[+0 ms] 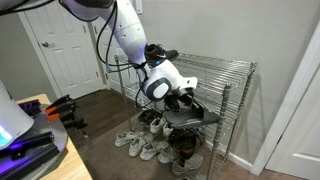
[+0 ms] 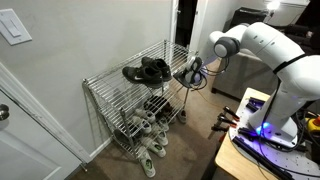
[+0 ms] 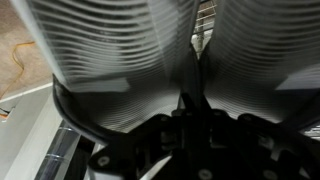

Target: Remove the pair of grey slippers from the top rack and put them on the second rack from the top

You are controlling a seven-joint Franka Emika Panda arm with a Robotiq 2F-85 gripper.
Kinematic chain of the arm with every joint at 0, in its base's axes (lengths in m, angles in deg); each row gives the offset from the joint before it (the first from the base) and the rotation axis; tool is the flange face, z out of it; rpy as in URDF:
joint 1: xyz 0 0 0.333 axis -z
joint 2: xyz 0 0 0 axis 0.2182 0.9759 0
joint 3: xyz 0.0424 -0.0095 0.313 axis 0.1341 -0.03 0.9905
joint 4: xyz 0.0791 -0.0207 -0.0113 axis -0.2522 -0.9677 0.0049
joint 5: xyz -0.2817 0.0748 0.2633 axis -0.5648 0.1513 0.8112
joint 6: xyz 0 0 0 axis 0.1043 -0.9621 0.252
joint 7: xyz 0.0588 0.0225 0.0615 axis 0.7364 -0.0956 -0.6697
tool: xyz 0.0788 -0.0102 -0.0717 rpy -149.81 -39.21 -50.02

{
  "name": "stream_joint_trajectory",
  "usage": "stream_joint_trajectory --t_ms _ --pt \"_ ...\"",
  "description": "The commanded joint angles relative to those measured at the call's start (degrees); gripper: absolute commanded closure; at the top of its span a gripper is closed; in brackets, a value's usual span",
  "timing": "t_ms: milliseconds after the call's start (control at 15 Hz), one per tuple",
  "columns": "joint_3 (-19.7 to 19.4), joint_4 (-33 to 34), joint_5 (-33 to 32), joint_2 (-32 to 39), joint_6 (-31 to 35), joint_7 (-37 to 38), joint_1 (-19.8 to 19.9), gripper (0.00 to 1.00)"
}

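Chrome wire shelving unit (image 2: 100,110) stands on carpet (image 2: 190,132). Top rack (image 2: 110,78) carries black shoes (image 2: 148,70). White sneakers (image 2: 150,152) lie on floor at its base.

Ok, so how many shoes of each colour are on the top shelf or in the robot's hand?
Black shoes on the top rack: 2
Grey slippers pinched in the gripper: 2
Total: 4

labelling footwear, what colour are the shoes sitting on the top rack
The shoes are black, best seen in an exterior view.
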Motion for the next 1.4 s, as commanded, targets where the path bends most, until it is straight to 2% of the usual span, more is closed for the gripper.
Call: stream_joint_trajectory --t_ms 0,200,533,733,1000,1333 --pt "-1.4 -0.2 0.3 1.3 0.0 -0.5 -0.4 0.96" --pt "1.0 -3.1 -2.0 0.4 -0.5 -1.2 2.0 0.96" --pt "2.7 3.9 -3.6 2.8 -0.5 -0.8 4.1 0.96" --pt "5.9 9.7 -5.4 4.7 -0.3 -0.7 6.2 0.96" --pt "7.8 10.5 -6.6 5.8 0.6 -0.9 8.6 0.96" --pt "15.3 18.9 -14.4 9.6 0.9 -2.0 16.7 0.96"
